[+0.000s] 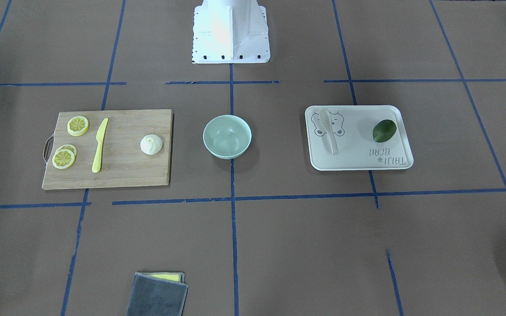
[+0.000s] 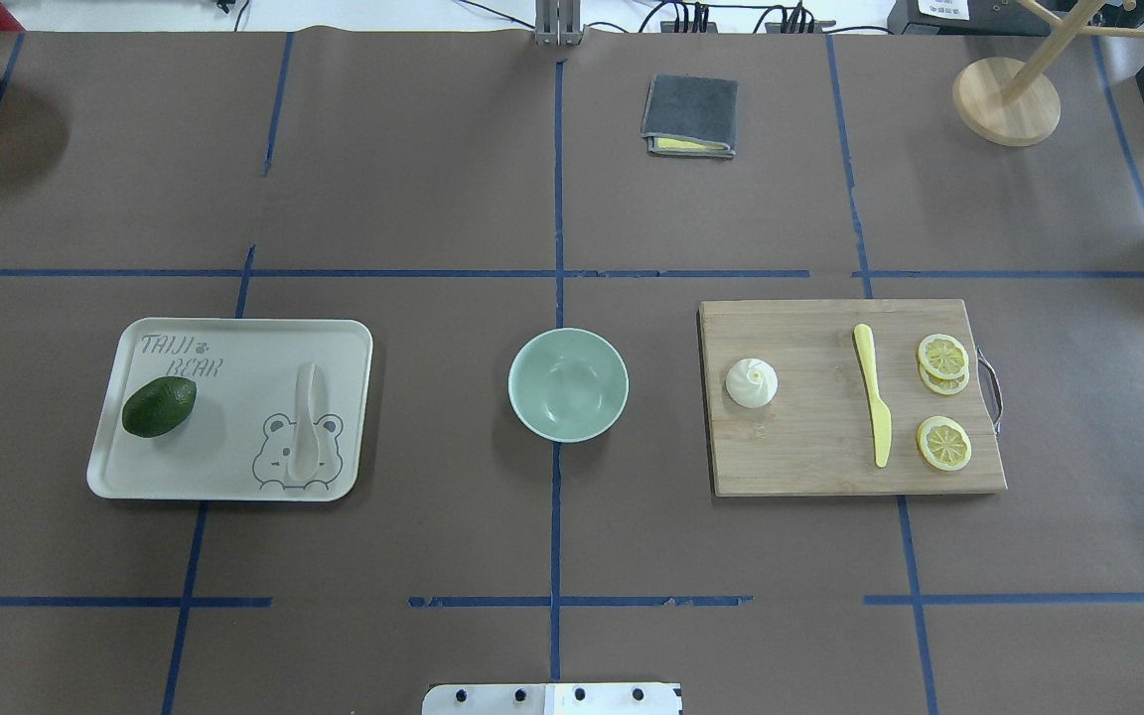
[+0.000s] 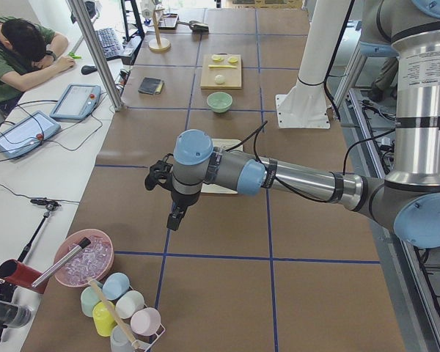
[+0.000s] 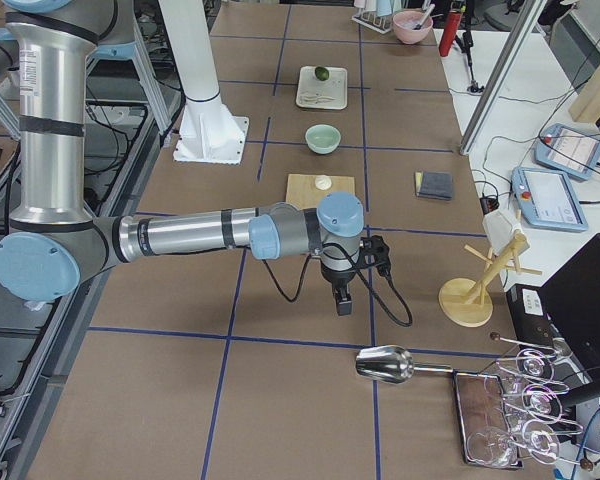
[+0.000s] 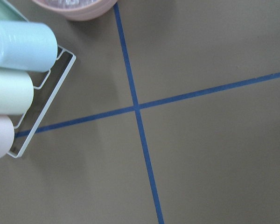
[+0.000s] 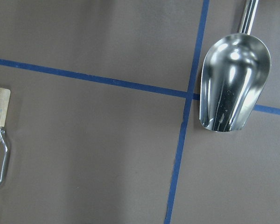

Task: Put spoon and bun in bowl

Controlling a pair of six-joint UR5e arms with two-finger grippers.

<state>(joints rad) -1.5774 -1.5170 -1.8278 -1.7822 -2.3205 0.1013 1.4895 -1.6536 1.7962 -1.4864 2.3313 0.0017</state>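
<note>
The pale mint-green bowl (image 2: 568, 384) stands empty at the table's middle. The white pleated bun (image 2: 751, 382) lies on the left part of a wooden cutting board (image 2: 810, 457), to the bowl's right in the overhead view. The off-white spoon (image 2: 307, 433) lies on a beige bear-print tray (image 2: 224, 457) to the bowl's left. My left gripper (image 3: 174, 218) hangs over the table's left end, far from the tray. My right gripper (image 4: 342, 303) hangs over the right end, beyond the board. Both show only in the side views, so I cannot tell whether they are open or shut.
A dark green fruit (image 2: 159, 406) lies on the tray. A yellow knife (image 2: 872, 405) and lemon slices (image 2: 943, 356) lie on the board. A grey cloth (image 2: 690, 115) lies at the far side. A metal scoop (image 6: 233, 81) lies below my right wrist, and a cup rack (image 5: 18, 84) below my left.
</note>
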